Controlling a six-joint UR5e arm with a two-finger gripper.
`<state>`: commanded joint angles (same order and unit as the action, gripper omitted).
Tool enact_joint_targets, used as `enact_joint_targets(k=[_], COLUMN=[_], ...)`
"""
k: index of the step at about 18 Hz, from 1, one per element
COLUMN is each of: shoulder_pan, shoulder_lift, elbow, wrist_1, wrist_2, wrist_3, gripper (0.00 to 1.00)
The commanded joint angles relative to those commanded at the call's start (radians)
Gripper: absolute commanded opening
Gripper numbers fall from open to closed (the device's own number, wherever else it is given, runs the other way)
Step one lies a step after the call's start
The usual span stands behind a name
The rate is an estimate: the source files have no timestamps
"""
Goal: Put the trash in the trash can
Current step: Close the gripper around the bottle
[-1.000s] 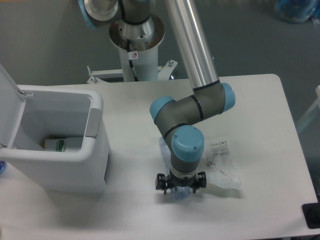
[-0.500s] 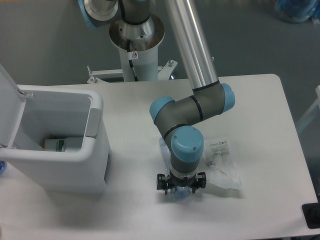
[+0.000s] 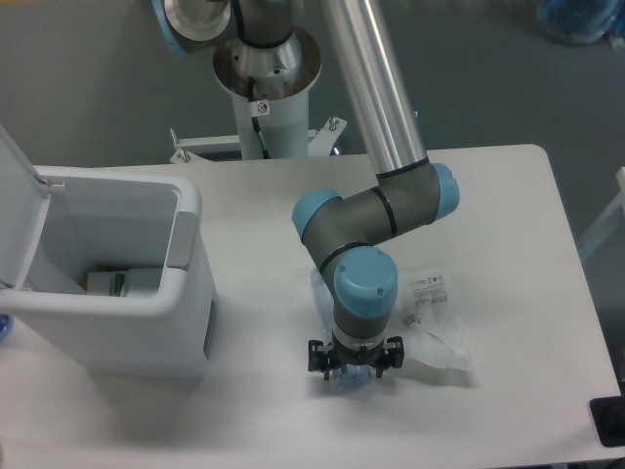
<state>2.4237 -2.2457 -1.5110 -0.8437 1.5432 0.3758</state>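
Note:
The clear bluish bottle (image 3: 318,289) lies on the white table, mostly hidden under the arm's wrist; its other end shows at the gripper. My gripper (image 3: 354,371) points straight down over it, with its black jaws on either side of the bottle. The jaws are still mostly open, not yet gripping it. The flat transparent bag (image 3: 437,320) with small printed labels lies on the table just right of the gripper, apart from it. The white trash can (image 3: 186,293) stands at the left with its lid (image 3: 18,186) swung open.
Inside the can lies a white item with a green label (image 3: 115,282). The arm's base column (image 3: 266,93) stands behind the table's far edge. The table's right edge (image 3: 576,283) is near the bag.
The gripper has stayed in place over the bottle and its black side parts look a little narrower. Bottle, bag and can have not moved.

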Motion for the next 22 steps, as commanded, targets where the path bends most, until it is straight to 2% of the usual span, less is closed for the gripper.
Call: enact_joint_targets(k=[15,17,20,22], shoulder_pan=[-0.006,-0.006,-0.006,-0.006], shoulder_lift=[-0.002,-0.002,-0.002,-0.002], elbow=[0.000,0.000,0.002,0.002], wrist_1=[0.006,0.006,0.006,0.006], wrist_2=[0.000,0.002,0.002,0.002], wrist_3=[-0.002,-0.003,-0.003,-0.005], gripper=[0.89,0.82,0.81,0.77])
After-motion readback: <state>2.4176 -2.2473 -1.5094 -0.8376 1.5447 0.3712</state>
